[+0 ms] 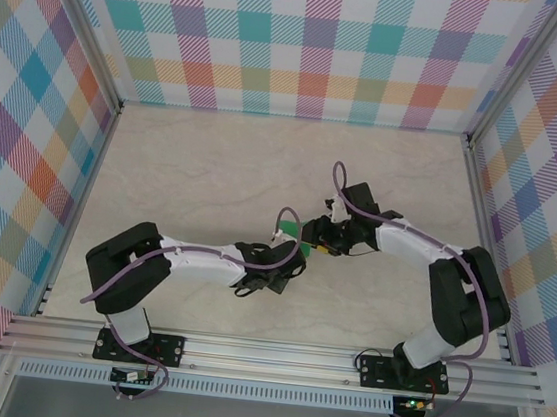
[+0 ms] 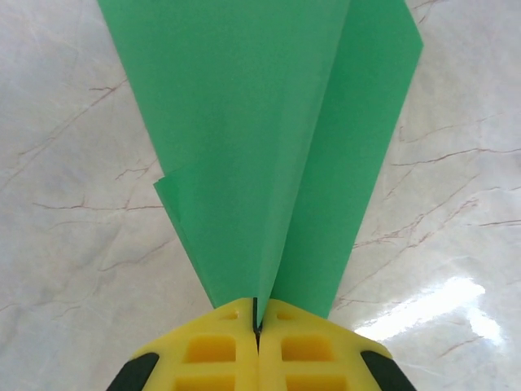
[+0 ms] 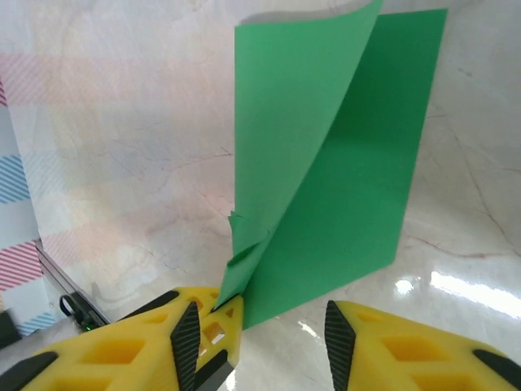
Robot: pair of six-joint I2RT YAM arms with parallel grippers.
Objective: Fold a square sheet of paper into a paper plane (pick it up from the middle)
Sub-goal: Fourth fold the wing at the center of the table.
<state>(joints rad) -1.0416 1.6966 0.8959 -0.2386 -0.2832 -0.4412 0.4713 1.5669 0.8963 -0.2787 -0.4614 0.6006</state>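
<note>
Paper, green, folded, pinched at narrow end by left pincer, fans away from it; right pincer spread, clear of the paper.

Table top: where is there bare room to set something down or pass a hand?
The far half of the table, up to the checked back wall, is bare; so are the strips along both side walls. It is crowded mid-table, where the left tool, shut on the green paper, meets the open right tool.
</note>
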